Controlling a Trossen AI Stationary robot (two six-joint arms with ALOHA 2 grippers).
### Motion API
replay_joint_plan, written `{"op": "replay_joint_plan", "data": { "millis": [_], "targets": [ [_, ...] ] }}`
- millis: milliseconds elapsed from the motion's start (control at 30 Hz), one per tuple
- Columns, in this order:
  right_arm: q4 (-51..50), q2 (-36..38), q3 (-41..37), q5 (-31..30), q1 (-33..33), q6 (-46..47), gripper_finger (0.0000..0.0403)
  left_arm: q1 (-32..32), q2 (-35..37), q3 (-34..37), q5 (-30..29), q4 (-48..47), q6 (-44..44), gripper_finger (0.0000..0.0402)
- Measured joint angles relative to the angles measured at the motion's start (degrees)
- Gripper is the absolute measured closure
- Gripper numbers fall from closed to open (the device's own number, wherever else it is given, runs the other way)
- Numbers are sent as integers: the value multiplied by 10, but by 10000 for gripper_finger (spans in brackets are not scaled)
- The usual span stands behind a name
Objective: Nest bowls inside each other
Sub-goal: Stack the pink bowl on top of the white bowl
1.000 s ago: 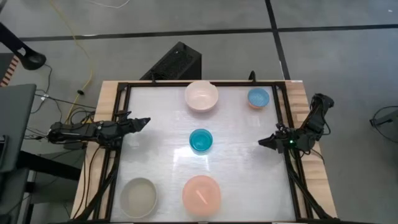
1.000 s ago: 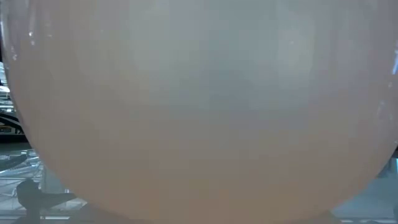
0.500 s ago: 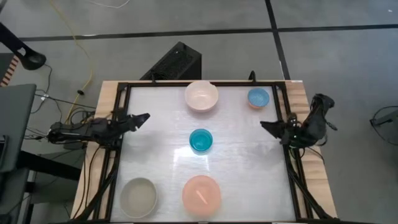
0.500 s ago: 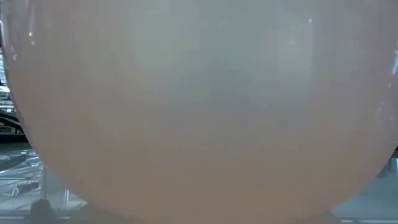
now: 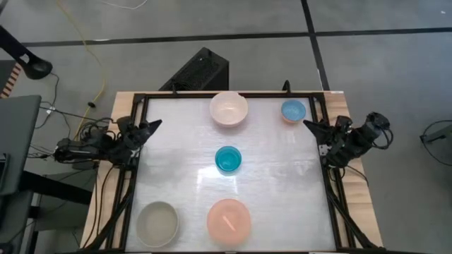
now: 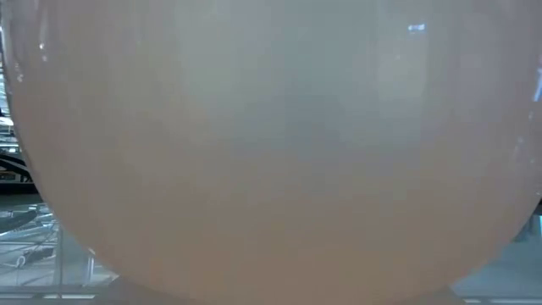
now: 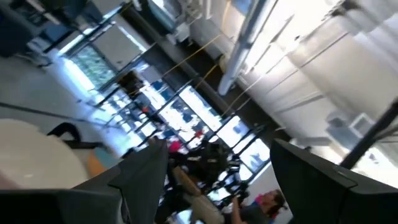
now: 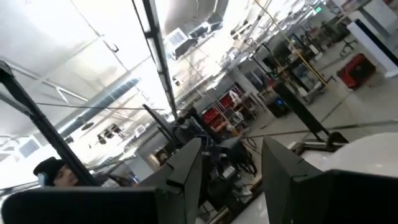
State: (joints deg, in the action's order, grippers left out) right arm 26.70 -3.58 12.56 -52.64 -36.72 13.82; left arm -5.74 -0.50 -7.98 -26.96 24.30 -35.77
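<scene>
Bowls: 5 round plastic bowls sit apart on the white table point(image 5: 275, 190), none nested.
Far edge: the pale pink-white large bowl point(image 5: 229, 109) sits at the middle of the far edge, and the small light blue bowl with an orange outside point(image 5: 293, 111) is near the far right corner.
Centre: the small teal-blue bowl point(image 5: 228, 159) stands alone mid-table, well apart from the others.
Near edge: the grey-beige large bowl point(image 5: 157, 221) is at the near left corner, and the salmon-pink large bowl point(image 5: 229, 219) is beside it at the near middle; the low view is filled by that salmon bowl point(image 6: 271, 152), right against the lens.
Left gripper: the left gripper point(image 5: 150, 126) hovers over the table's left rail, fingers spread apart, empty; its wrist view shows a wide gap between the 2 dark fingers point(image 7: 146, 177).
Right gripper: the right gripper point(image 5: 309, 125) hangs at the right rail, raised well above the level of the light blue bowl and not touching it, fingers apart with nothing between them point(image 8: 231, 165).
</scene>
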Motion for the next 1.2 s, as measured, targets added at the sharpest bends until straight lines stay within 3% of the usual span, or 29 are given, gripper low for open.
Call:
{"op": "replay_joint_plan", "data": {
  "millis": [167, 367, 633, 900, 1200],
  "targets": [
    [31, -76, 31, 62, 47, -4, 269, 0, -45, -47, 26, 10, 33, 129],
    [15, -225, 136, 147, 102, -3, 269, 0, -175, -171, 44, -60, 103, 129],
    [-161, -431, 306, 307, 141, 108, 269, 0, -318, -293, 85, -158, 126, 129],
    [-181, -570, 360, 413, 119, 204, 269, -1, -335, -321, 118, -243, 90, 129],
    [-197, -694, 358, 436, 53, 339, 269, -1, -336, -321, 123, -254, 86, 130]
  ]
}}
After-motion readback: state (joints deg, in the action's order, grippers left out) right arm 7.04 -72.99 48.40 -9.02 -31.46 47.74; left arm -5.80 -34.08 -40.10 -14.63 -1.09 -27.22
